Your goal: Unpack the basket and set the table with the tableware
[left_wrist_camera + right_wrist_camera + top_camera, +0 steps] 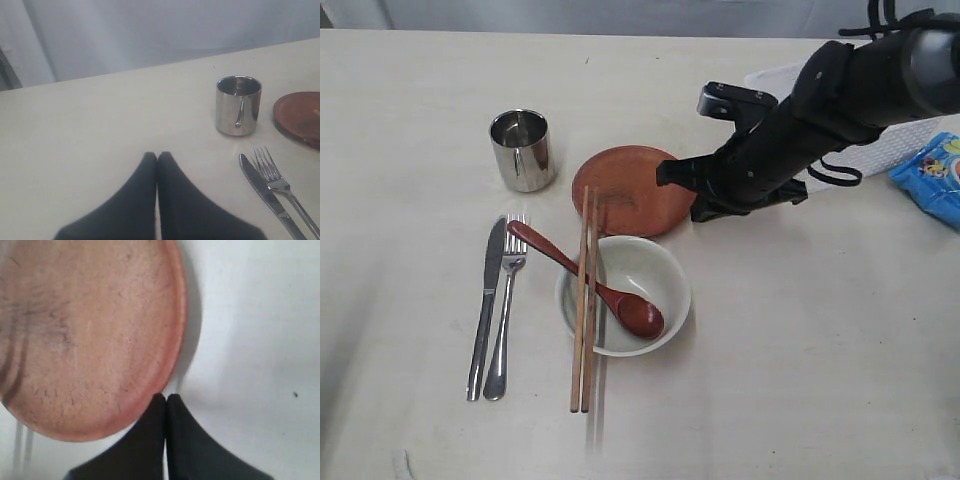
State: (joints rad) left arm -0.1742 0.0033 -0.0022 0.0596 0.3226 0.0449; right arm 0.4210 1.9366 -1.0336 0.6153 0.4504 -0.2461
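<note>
The table [800, 350] is carrying a laid-out place setting. The brown round plate [635, 195] is lying flat near the middle. The off-white bowl [650, 265] is sitting just in front of it, on the near side in the exterior view. The red-brown wooden spoon [640, 316] is resting with its head inside the bowl and its handle leaning out over the rim toward the fork [504, 320]. The wooden chopsticks [582, 330] are lying together across the bowl's left rim, far ends over the plate and near ends sticking out above the table.

The steel knife [484, 320] and the fork are lying side by side left of the bowl, the knife outermost. The steel cup [522, 150] is standing upright beyond them, left of the plate.

The white basket [910, 142] is sitting at the far right, mostly hidden behind the right arm. The blue chip bag [932, 180] is lying beside it.

The right gripper [166, 399] is hanging at the plate's right rim, jaws pressed together and gripping nothing. Contact with the rim cannot be confirmed.

The left gripper [158, 156] is pointing over bare table, well short of the cup. Its jaws are closed tip to tip and are holding nothing.
</note>
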